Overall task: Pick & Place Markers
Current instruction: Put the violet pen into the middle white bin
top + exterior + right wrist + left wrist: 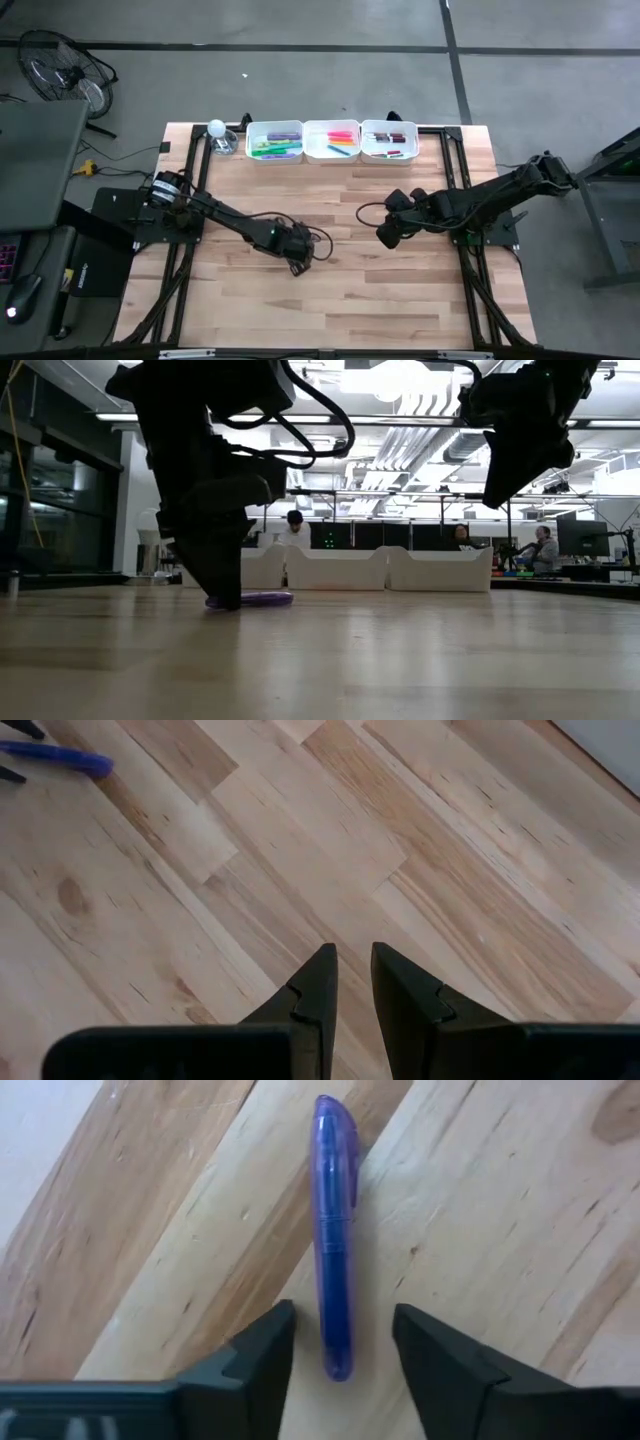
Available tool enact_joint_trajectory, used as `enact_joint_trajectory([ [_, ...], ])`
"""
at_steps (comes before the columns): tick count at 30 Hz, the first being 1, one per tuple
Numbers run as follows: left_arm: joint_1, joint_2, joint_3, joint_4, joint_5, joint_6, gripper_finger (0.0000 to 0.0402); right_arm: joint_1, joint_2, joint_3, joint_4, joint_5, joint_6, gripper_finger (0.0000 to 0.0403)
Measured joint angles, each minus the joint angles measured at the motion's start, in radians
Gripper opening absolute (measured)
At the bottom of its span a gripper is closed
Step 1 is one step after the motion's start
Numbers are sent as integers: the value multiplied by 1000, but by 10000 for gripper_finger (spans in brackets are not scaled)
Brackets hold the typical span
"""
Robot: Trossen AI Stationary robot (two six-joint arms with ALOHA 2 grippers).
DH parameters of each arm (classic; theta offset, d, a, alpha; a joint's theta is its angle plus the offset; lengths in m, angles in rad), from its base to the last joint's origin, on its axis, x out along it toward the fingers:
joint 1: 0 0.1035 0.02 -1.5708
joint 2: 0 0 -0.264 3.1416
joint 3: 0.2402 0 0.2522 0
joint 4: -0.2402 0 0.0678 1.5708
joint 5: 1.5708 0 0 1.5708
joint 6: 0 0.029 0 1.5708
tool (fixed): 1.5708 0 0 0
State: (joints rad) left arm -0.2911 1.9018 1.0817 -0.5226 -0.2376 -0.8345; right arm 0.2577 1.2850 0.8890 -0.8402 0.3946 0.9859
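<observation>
From above, the left hand (298, 264) covers most of the purple marker (334, 1230), so that view gives only a glimpse of it; the low view shows only a short purple length lying flat on the tabletop (340, 300) beside the hand's dark bulk. The left wrist view tells more: the marker lies lengthwise between the two spread fingers (262, 1350), its near end in the gap, with bare wood on either side, so the hand is open around it and has no hold of it. This is near the middle of the tabletop, somewhat toward the front edge. The right hand (385, 236) hangs above bare wood right of centre, fingers nearly together and empty. Three white trays (330, 141) sit along the far edge; the markers in them (275, 146) show only as small coloured streaks.
</observation>
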Motion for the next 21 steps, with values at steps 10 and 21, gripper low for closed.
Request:
enact_joint_trajectory([
  [10, 1, 1, 0, 18, 21, -29, 74, 0, 0, 0, 0, -4, -4, 55],
  [21, 2, 4, 16, 36, 18, -35, 20, 0, 0, 0, 0, -5, -27, 55],
])
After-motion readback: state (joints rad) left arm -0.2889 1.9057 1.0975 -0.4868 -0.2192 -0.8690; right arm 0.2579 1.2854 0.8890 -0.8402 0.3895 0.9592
